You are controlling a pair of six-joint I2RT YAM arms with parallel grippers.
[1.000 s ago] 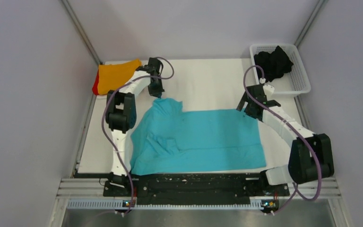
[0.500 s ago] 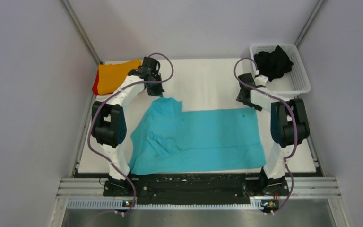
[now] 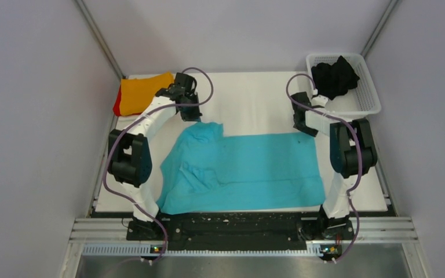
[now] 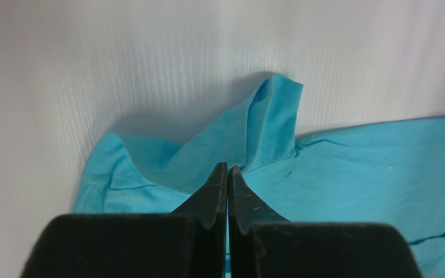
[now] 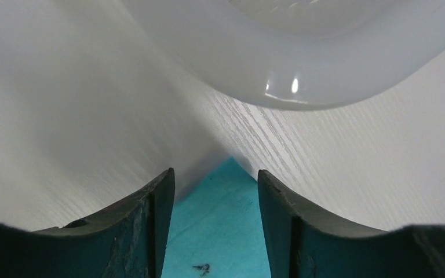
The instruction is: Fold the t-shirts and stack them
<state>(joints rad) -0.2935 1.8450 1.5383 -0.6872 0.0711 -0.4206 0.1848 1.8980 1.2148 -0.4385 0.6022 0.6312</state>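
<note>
turquoise shirt (image 3: 255, 168) lies spread over the near half of the white table (image 3: 255, 98), mostly flat. its left part is rumpled, with folds and a sleeve bunched up.

left gripper (image 3: 190, 113) is at the shirt's far left corner. in the left wrist view the left gripper (image 4: 227, 169) has its fingers pressed together, and a ridge of the turquoise shirt (image 4: 353, 168) rises up to the tips. a sliver of the cloth shows between the fingers, so it is clamped on the cloth.

right gripper (image 3: 301, 124) is at the shirt's far right corner. in the right wrist view the right gripper (image 5: 214, 174) has its fingers apart. the pointed corner of the turquoise shirt (image 5: 220, 226) lies in the gap on the table, and neither finger clearly touches it.

orange shirt (image 3: 142, 92) lies folded at the far left corner of the table, on top of the red shirt (image 3: 117, 106), of which only an edge shows. black shirt (image 3: 335, 76) is heaped in the white mesh basket (image 3: 372, 97) at the far right corner.
</note>
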